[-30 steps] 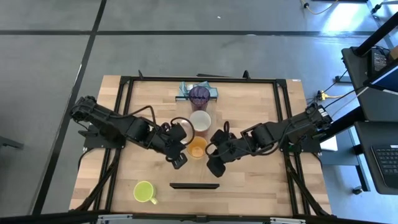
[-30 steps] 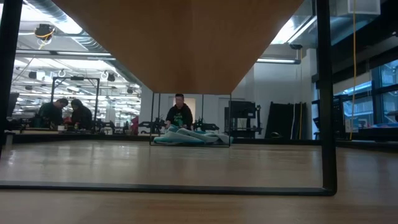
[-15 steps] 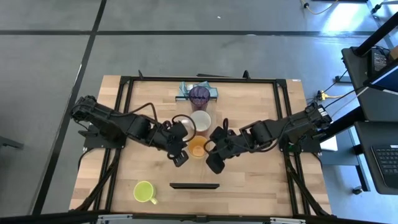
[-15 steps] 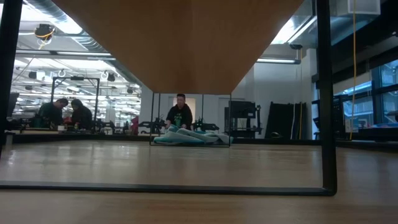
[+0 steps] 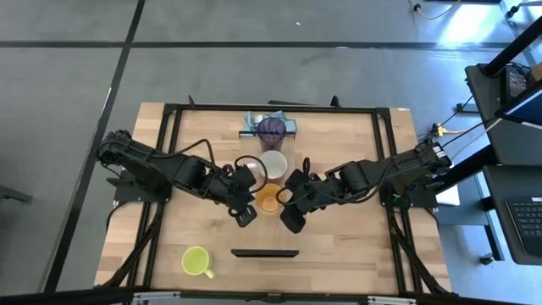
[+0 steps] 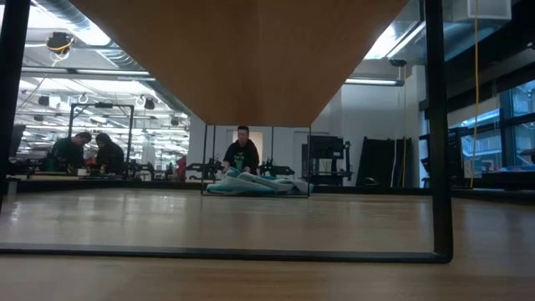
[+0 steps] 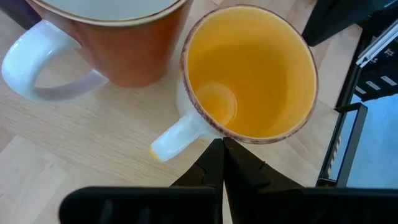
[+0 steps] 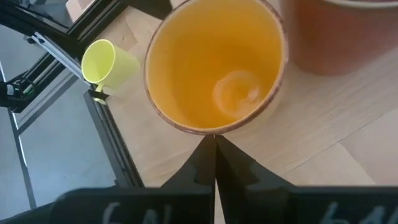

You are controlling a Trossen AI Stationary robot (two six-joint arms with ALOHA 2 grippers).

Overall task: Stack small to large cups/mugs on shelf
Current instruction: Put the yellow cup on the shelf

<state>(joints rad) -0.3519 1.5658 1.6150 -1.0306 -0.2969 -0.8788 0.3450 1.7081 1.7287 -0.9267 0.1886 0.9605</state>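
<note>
Three cups stand in a row running from far to near: the purple tumbler [image 5: 272, 130], the red mug with a white inside [image 5: 273, 163] and the orange mug [image 5: 269, 200]. The yellow-green mug [image 5: 196, 261] stands alone at the near left. The shelf shows from below in the low view [image 6: 251, 58], and its dark strip [image 5: 265, 252] lies near the front. My left gripper [image 5: 253, 207] is shut at the orange mug's left. My right gripper [image 5: 286, 207] is shut at its right. My left gripper's shut fingertips [image 7: 221, 147] meet the orange mug's outer wall just under the rim [image 7: 231, 138], beside the root of its pale handle [image 7: 177, 138]. They come slanting down from the left. The mug stands upright. My right gripper's shut fingertips [image 8: 214, 142] meet the orange mug's outer wall under the rim [image 8: 205, 132], slanting down from the right, on the side away from the handle.
A teal object [image 5: 254, 124] lies at the far edge behind the tumbler. The red mug [image 7: 118, 43] stands close beside the orange mug on its far side. A black frame [image 5: 169, 169] runs round the tabletop. People sit in the room beyond the table [image 6: 242, 155].
My right gripper has edged toward the table's left and far side, closing in on the orange mug. The cups stand where they were.
</note>
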